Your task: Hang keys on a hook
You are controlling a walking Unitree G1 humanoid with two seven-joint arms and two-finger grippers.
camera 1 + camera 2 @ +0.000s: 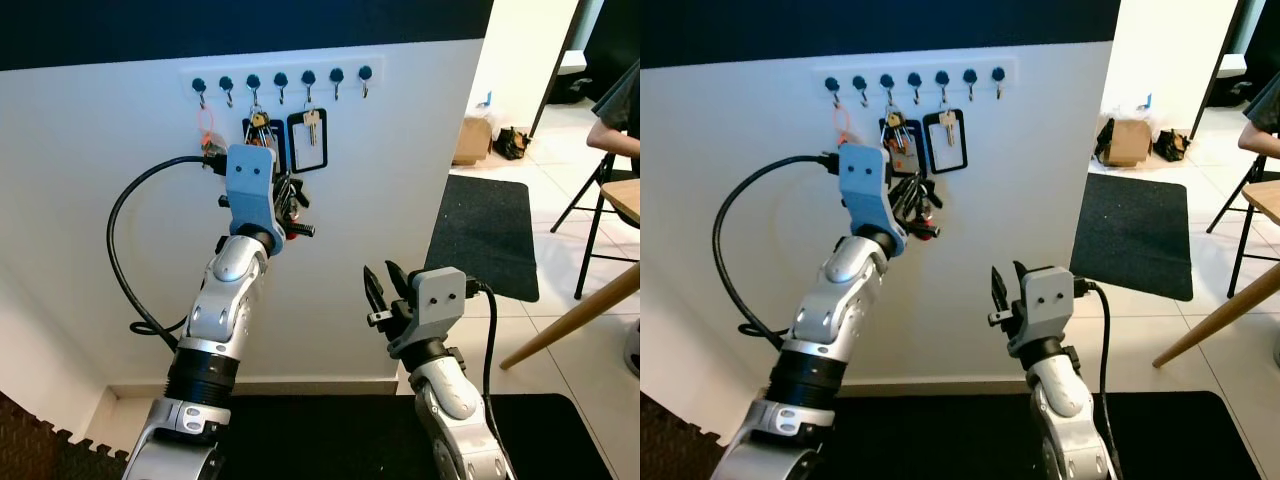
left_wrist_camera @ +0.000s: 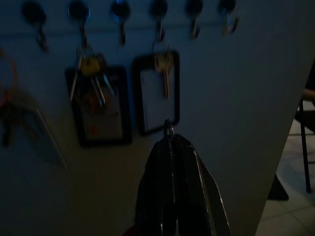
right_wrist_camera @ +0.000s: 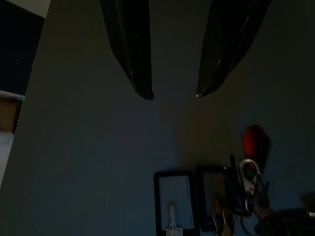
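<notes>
Here, on the white wall (image 1: 90, 200): a hook rail (image 1: 282, 78) with seven dark-knobbed hooks, taken as the landmark.

- Left gripper (image 2: 170, 142): raised just below the rail, under its third and fourth hooks from the left. Fingers (image 2: 194, 187) pressed together, with no gap, on a thin metal key ring (image 2: 169, 129) protruding at the tips.
- Keys (image 1: 912, 200): a dark bunch with a red part, hanging from the clamped fingers, below the rail and close to the wall. On no hook; contact with the wall cannot be told.
- Already on the rail: an orange loop (image 1: 206, 122) under the leftmost hook; a black-framed card with a yellow-headed key bunch (image 1: 259, 125) under the third hook; a second black-framed card (image 1: 307, 142) with a single key under the fifth hook. Remaining hooks bare.
- Right gripper (image 1: 381, 290): well below the rail and to the right of it, apart from the wall, pointed upward. Fingers (image 3: 130, 46) spread with a clear gap, holding nothing.
- Far right of the rail, past the wall's end: a dark floor mat (image 1: 485, 235), a cardboard box (image 1: 472, 140), a chair (image 1: 600, 215), and a person's arm (image 1: 615, 125) at the frame edge.
</notes>
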